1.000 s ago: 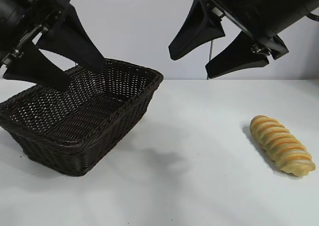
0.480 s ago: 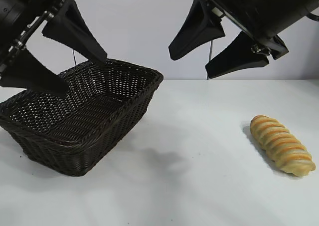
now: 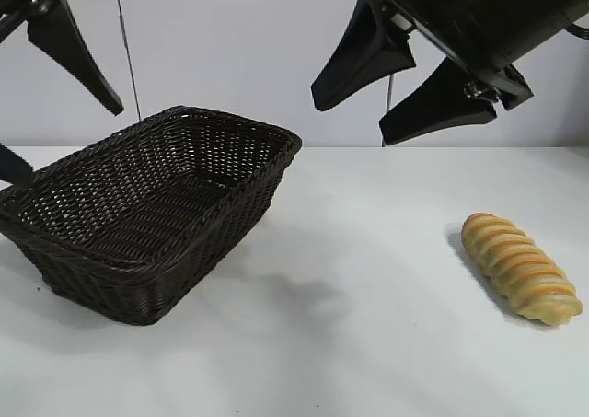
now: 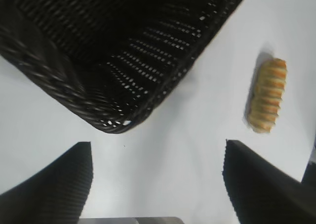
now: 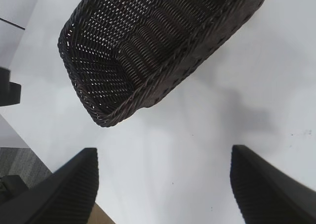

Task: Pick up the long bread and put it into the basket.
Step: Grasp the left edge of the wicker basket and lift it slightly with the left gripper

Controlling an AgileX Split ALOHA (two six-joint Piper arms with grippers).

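Up top first: your right gripper [image 3: 398,93] hangs high over the middle of the table [image 3: 368,343], fingers [image 3: 363,58] spread wide with nothing between them, tips angled down toward the basket side. From its wrist camera you see both finger pads [image 5: 69,189] framing bare white tabletop, with the basket [image 5: 153,46] beyond them.

Your left gripper [image 3: 41,104] sits at the far left edge of the exterior view, mostly cut off. One finger [image 3: 74,53] points down and inward above the basket's back left rim; only a sliver of the other shows at the frame edge beside the rim. Fingers apart, gripping nothing. A second ago both fingers stood in full view over the basket interior; now the gripper has rolled and slid off to the left. Its wrist camera shows the two pads [image 4: 54,189] wide apart over the tabletop, one basket corner just past them.

Basket [image 3: 156,224]: dark woven wicker, rectangular, resting on the left half of the table.

Long bread [image 3: 520,268]: lying flat on the table at the right, well apart from the basket and below-right of your right gripper. Neither gripper touches it. In the left wrist view the loaf [image 4: 267,95] lies beyond the basket's corner.
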